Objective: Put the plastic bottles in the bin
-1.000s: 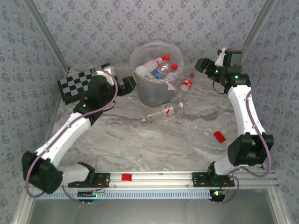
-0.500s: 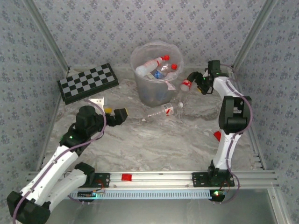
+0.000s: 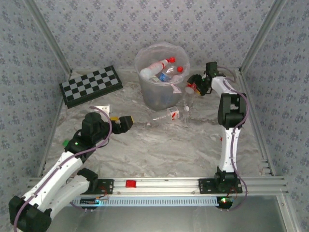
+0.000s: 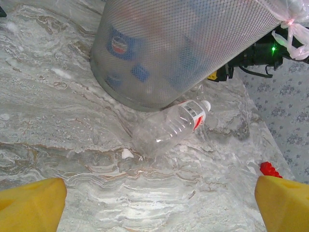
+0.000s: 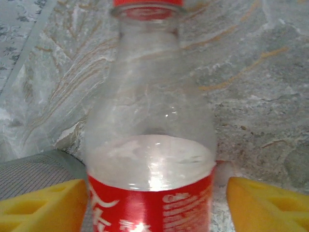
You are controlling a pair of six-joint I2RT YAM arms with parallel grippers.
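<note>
A table [image 3: 159,145] with a grey-and-cream marbled top stands inside papered walls [image 3: 145,24], pale blue-grey with a small repeating floral motif, which rise behind it and on both sides. Bare aluminium posts [image 3: 49,41] slant up from its far corners, and a slotted aluminium rail [image 3: 164,185] runs along its near edge. A black-and-white chessboard [image 3: 89,86] lies at its far left. Soft, even light casts faint shadows on it.
</note>
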